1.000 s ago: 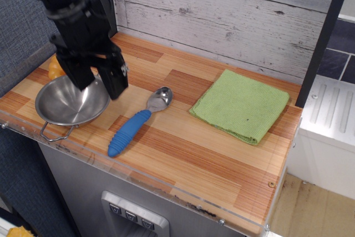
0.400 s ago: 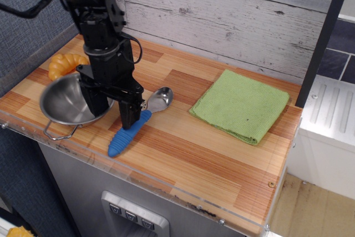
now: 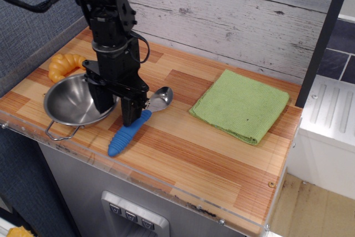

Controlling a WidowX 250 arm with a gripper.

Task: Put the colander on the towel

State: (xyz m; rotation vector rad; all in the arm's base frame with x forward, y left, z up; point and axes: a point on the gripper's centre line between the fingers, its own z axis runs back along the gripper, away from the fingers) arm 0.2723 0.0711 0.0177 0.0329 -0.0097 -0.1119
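Observation:
The colander [image 3: 75, 101], a shiny steel bowl with a wire loop handle at its front, sits at the front left of the wooden counter. My black gripper [image 3: 116, 112] points down over the bowl's right rim. One finger is inside the bowl, the other outside by the spoon. The jaws stand a little apart around the rim. The light-green towel [image 3: 241, 105] lies folded flat at the right, well away from the gripper.
A blue-handled metal spoon [image 3: 130, 129] lies just right of the colander, touching the outer finger. An orange croissant-shaped toy [image 3: 64, 64] lies behind the bowl. A white plank wall runs along the back. The counter's clear front lip [image 3: 166, 190] is near.
The gripper came down and right from above the bowl and now straddles its right rim. Its fingers have narrowed. The colander has shifted slightly right.

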